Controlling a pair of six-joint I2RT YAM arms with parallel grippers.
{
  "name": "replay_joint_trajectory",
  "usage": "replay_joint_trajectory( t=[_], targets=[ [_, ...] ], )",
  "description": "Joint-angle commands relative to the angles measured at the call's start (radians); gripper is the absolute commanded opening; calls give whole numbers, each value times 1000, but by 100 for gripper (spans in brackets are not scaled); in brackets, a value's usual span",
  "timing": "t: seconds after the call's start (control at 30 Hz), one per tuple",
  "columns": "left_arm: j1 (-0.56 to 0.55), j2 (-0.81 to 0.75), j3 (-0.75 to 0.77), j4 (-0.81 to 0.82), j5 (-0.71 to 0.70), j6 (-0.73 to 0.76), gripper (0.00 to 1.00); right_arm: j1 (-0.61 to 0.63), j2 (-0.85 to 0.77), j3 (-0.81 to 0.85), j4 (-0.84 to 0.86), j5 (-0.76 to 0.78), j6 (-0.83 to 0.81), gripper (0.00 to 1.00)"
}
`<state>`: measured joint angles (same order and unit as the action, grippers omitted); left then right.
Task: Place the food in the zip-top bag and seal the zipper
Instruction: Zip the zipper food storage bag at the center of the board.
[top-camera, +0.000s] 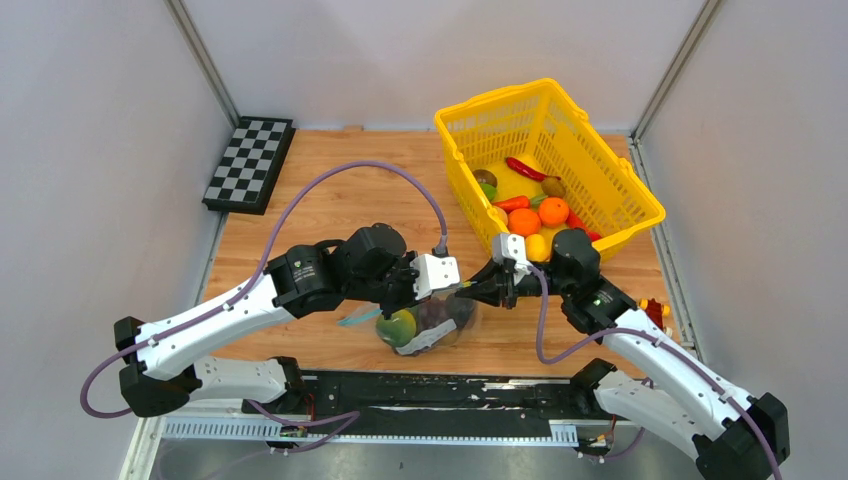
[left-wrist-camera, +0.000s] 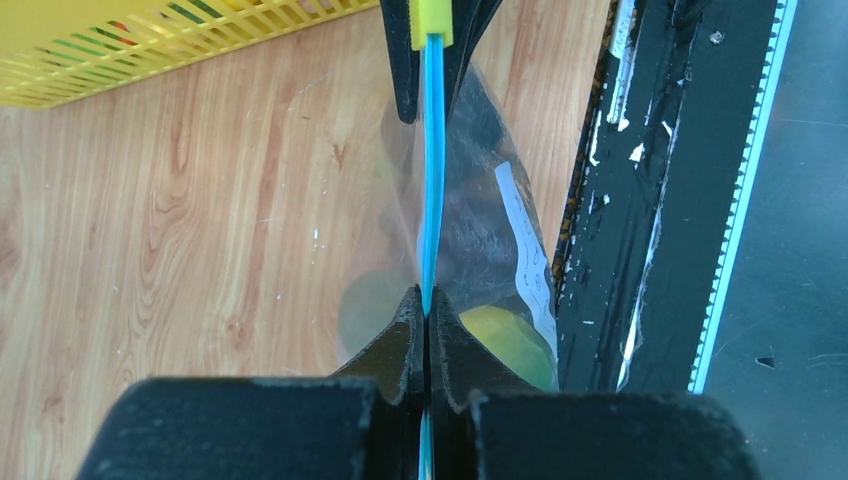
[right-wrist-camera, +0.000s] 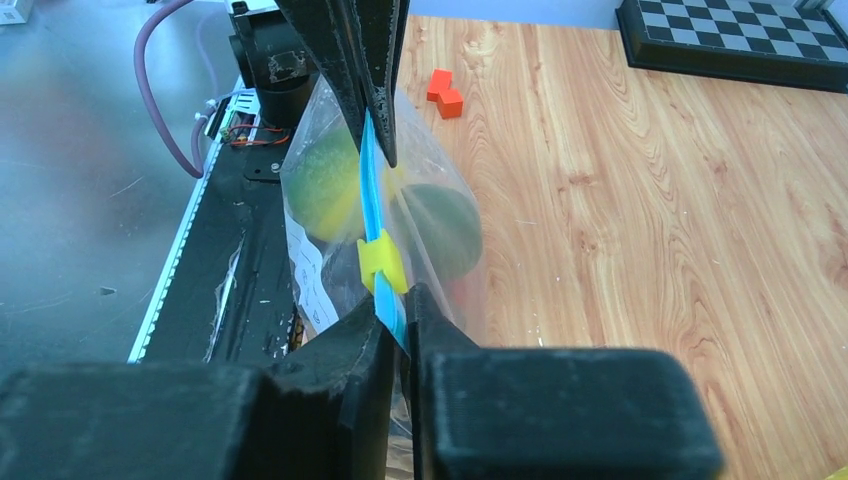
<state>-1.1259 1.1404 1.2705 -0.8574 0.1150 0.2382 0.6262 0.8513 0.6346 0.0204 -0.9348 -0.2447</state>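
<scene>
Two sets of jaws, left and right, clamp the zipper (left-wrist-camera: 432, 170); zip-top bag (left-wrist-camera: 500, 235) holds fruit (right-wrist-camera: 318, 190).

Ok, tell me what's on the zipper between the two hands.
A yellow slider, close to the right hand, on the zipper; the right wrist view shows it.

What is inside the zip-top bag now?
A yellow-green fruit and a dark green fruit show through the zip-top bag; anything beneath them is hidden by the right tool.

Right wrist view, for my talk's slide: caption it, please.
Left claw and right claw pinch the zipper of the fruit-filled zip-top bag, yellow slider between them.
</scene>
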Motion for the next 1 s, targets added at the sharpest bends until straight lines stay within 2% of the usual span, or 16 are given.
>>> replay_joint_trajectory(
  t=[0.0,0.07,0.2,0.23,0.3,0.37,0.47,0.63,0.97],
  targets=[
    [-2,-28,9,45,13,21,0,3,2,19,38,-36,-10,4],
    [-2,-27,5,46,10,21,0,5,-1,20,43,-32,-6,0],
    [-2,-40,-20,90,-26,-4,0,3,-1,19,77,-11,44,0],
    [-2,-46,-31,114,-36,-13,4,4,2,19,84,-6,66,0],
    [0,-68,-62,191,-51,-42,24,4,7,16,99,-3,100,0],
    [0,-87,-100,266,-57,-73,36,4,15,17,99,5,124,0],
    [0,-95,-125,353,-47,-118,35,4,22,16,90,21,136,0],
    [-1,-73,-127,465,7,-158,46,5,39,30,79,19,146,0],
    [0,10,-81,528,80,-177,47,7,38,34,64,31,140,0]
  ],
)
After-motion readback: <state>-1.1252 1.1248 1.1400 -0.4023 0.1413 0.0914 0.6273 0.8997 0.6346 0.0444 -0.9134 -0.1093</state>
